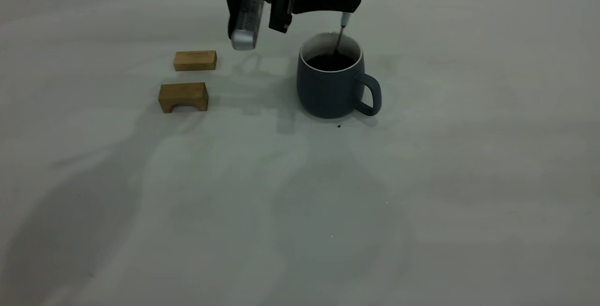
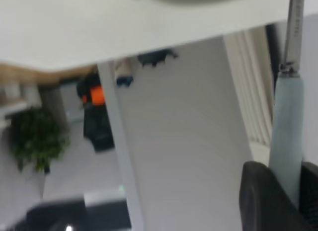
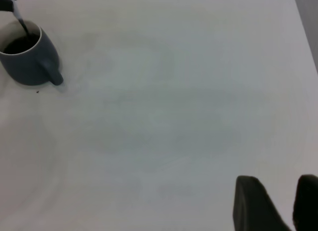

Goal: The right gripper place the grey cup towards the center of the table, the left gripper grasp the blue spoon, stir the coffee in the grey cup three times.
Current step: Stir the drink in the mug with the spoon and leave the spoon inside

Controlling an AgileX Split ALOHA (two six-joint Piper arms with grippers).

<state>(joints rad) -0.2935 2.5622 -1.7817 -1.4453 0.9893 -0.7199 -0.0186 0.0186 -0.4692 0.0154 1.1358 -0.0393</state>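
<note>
Spoon (image 1: 341, 34) in cup (image 1: 331, 83), blocks (image 1: 189, 79) left.

Dim, flat overhead light; soft overlapping shadows, no hard glare.

Exterior view is underexposed with a greenish-grey tone; the counter (image 1: 422, 179) carries broad, faint, multiple arm shadows across its near left and centre, plus soft shadows beside the grey cup (image 1: 330, 83) and the wooden blocks (image 1: 183, 96). A weak highlight sits on the silver housing on the left gripper (image 1: 244, 22). Left wrist view has a blurred background room; the blue spoon (image 2: 287, 126) handle is fairly sharp. Right wrist view is brighter, evenly lit, slightly soft, with the right hand (image 3: 278, 203) fingertips dark and out of focus.
</note>
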